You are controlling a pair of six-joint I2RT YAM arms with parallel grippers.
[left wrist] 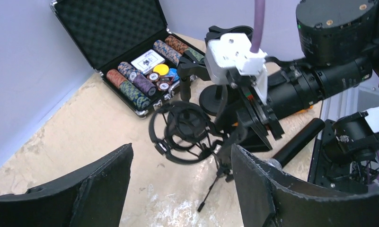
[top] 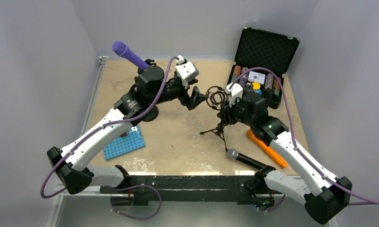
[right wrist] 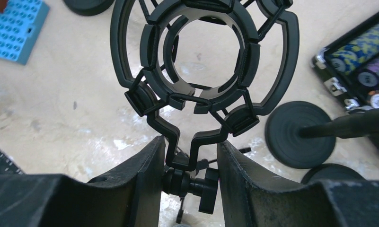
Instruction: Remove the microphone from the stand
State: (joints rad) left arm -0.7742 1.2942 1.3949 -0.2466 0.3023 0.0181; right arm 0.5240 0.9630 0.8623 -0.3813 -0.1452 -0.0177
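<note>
Overhead, a glossy purple microphone slants up from a clip at the back left, above a blue studded plate. The left claw stands wide and holds nothing. Its wrist view alone shows matte, wedge-shaped fingers framing the shock-mount stand, apart from it. The right claw is narrow, pinching that stand's stem. Only its wrist view shows the nested black plastic rings close up, with worktop visible through them. The top view shows the black microphone, with its silver mesh head, lying whole on the speckled worktop at the near edge, beside an orange bar and with its head right by the foot of one of the stand's legs.
</note>
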